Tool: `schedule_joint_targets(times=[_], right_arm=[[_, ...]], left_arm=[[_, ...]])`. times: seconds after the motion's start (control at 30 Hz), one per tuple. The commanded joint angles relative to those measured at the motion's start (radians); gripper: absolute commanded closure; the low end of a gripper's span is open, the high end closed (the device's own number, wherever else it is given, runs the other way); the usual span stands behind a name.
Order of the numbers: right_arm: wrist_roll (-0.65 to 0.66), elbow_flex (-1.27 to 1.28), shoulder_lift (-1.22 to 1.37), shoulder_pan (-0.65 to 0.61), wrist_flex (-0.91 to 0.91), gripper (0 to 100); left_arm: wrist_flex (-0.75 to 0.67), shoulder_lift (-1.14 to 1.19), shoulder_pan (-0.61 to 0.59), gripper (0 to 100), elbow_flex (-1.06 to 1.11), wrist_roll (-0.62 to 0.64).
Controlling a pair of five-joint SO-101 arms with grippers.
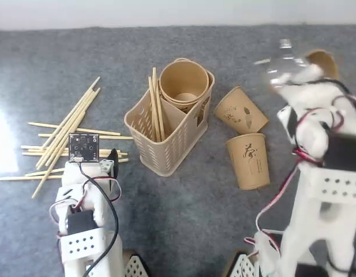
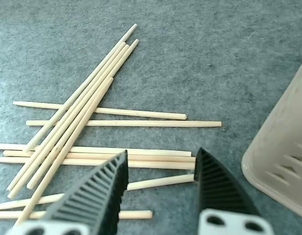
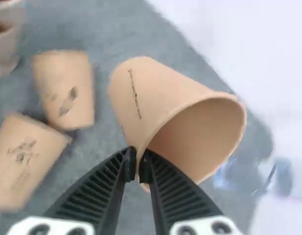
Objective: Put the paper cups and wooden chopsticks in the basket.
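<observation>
Surface: grey mat (image 1: pixel 189 231); far edge meets a pale strip (image 1: pixel 108 11). Open room: front-centre betw. the two arm bases, and far-left corner behind the sticks.

L side: loose wooden chopsticks (image 1: pixel 68 135) lie flat, one bunch fanned diagonally, others crosswise beneath, overlapping. Left gripper (image 2: pixel 161 156) sits low over the pile's near-right end, claw apart, nothing gripped; several sticks run across the gap. Contact w/ sticks: cannot tell. Arm folded low, wrist cam facing down.

Centre: basket (image 1: pixel 166 158) upright, corner just beside the left gripper, blocking its R side. Left compartment holds standing chopsticks (image 1: pixel 156 107) leaning on the divider; far compartment holds nested paper cups (image 1: pixel 184 81).

R of basket: two paper cups on their sides, one (image 1: pixel 241 111) near the basket wall, one (image 1: pixel 248 161) just in front of it.

Far R: right gripper (image 3: pixel 137 154) clamped on the rim of a paper cup (image 3: pixel 175 112), cup tilted, lifted off the mat near the far-right corner. Arm raised high, cables trailing.
</observation>
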Motion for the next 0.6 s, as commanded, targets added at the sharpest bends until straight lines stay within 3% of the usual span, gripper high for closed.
schedule_joint_targets(times=[0.0,0.27,0.57], right_arm=[[0.216,-0.393,0.130,-0.093,0.154,98.9],[0.338,-0.867,0.400,-0.231,0.268,98.9],[0.468,-0.919,0.484,-0.475,0.295,98.9]], left_arm=[[-0.021,-0.012,0.005,79,-0.007,-0.009],[-0.021,-0.012,0.006,79,-0.007,-0.009],[-0.023,-0.012,0.008,79,-0.007,-0.011]])
